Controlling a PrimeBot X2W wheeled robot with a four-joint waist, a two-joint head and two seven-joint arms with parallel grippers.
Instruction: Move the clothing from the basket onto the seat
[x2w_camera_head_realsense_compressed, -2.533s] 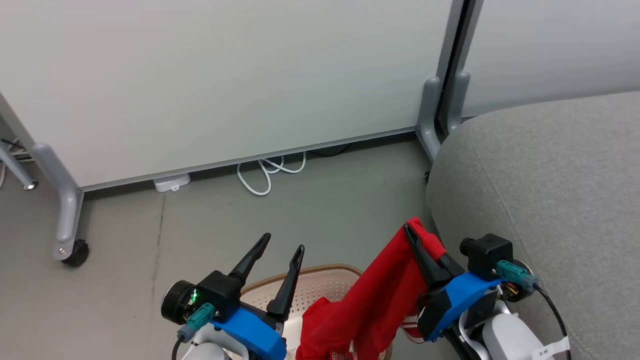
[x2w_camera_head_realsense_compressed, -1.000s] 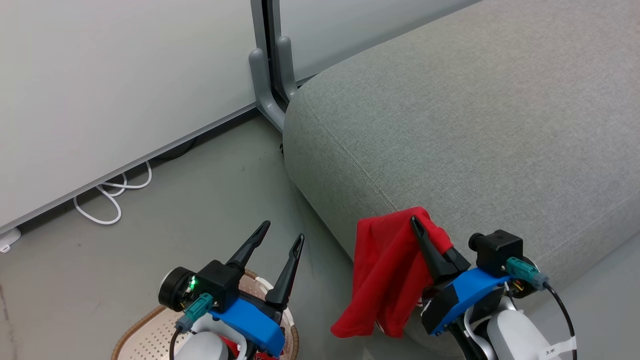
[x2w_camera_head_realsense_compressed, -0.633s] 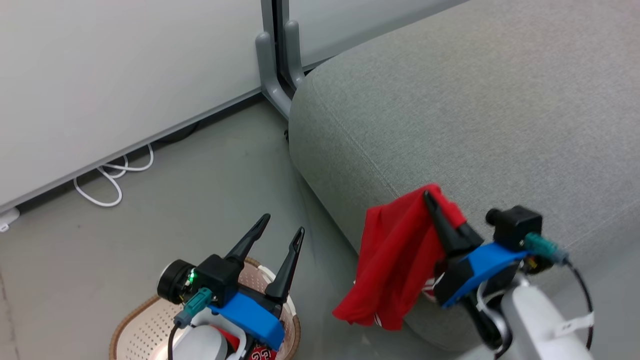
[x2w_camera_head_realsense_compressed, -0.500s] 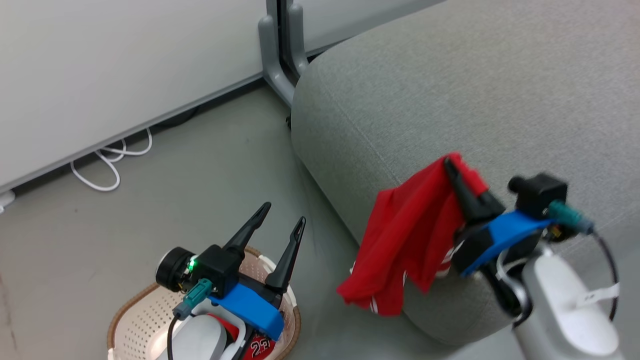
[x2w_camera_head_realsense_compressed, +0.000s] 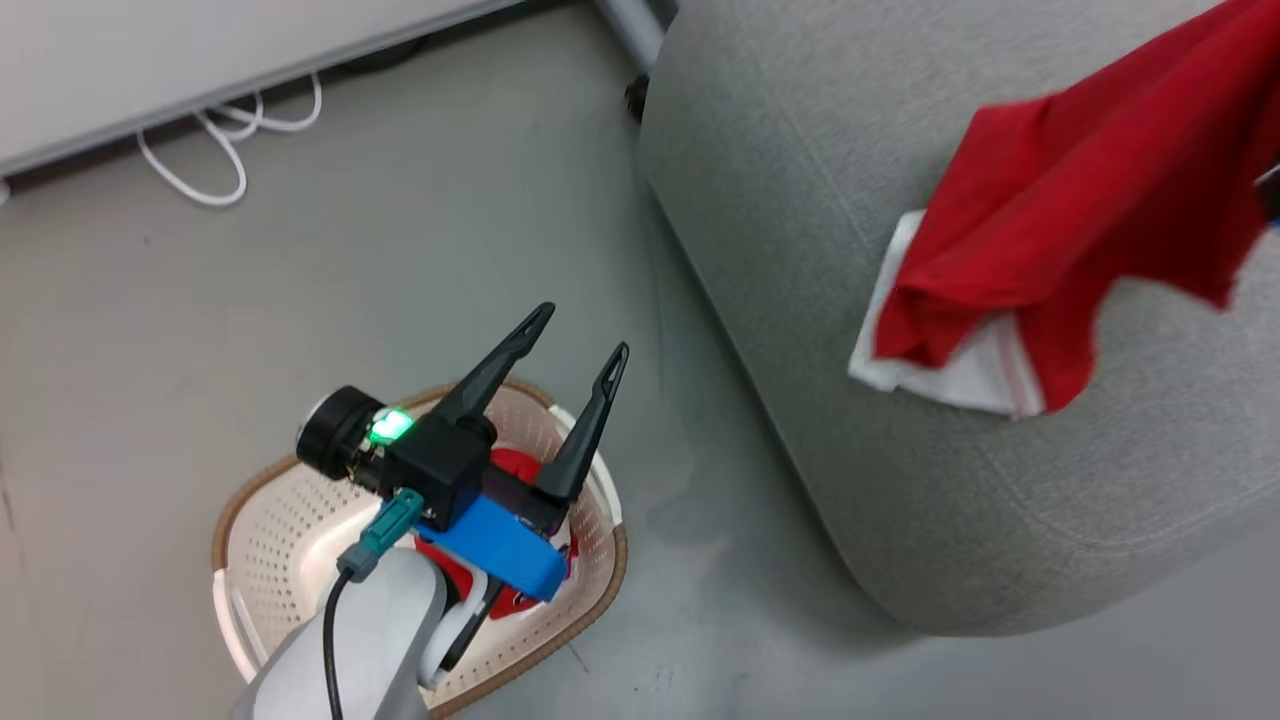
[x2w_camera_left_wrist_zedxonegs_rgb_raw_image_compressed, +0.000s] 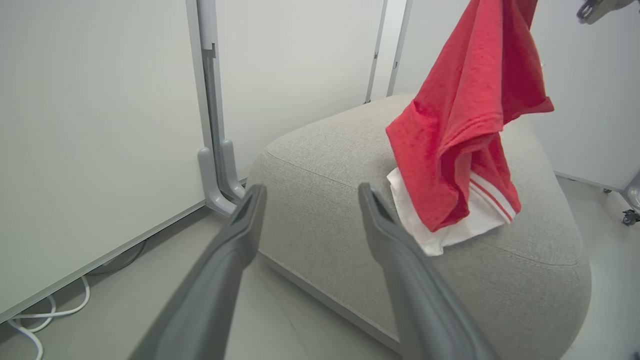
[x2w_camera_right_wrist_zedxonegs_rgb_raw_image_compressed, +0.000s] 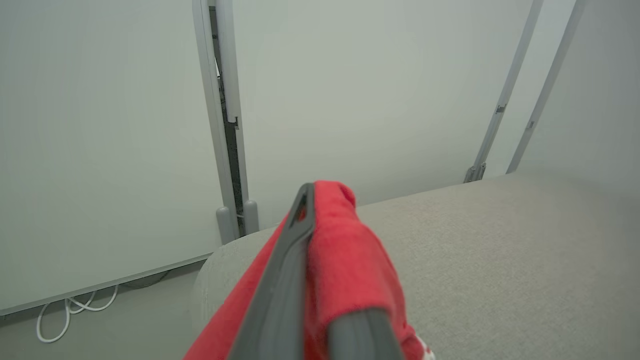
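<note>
Grips one red garment (x2w_camera_head_realsense_compressed: 1090, 200) in the right pincer (x2w_camera_right_wrist_zedxonegs_rgb_raw_image_compressed: 312, 215), closed on a bunched fold, with the white hem seemingly just touching the seat (x2w_camera_head_realsense_compressed: 800, 200) not far from its rounded edge. Holds the left pincer (x2w_camera_head_realsense_compressed: 582, 330) open and empty above the basket (x2w_camera_head_realsense_compressed: 270, 510), with a second garment (x2w_camera_head_realsense_compressed: 512, 463) inside. Risks a slide to the floor (x2w_camera_head_realsense_compressed: 300, 250) if released here, so near the curved edge. Could also snag on a finger at opening and get dragged off. Probably safer carried further inboard first.
</note>
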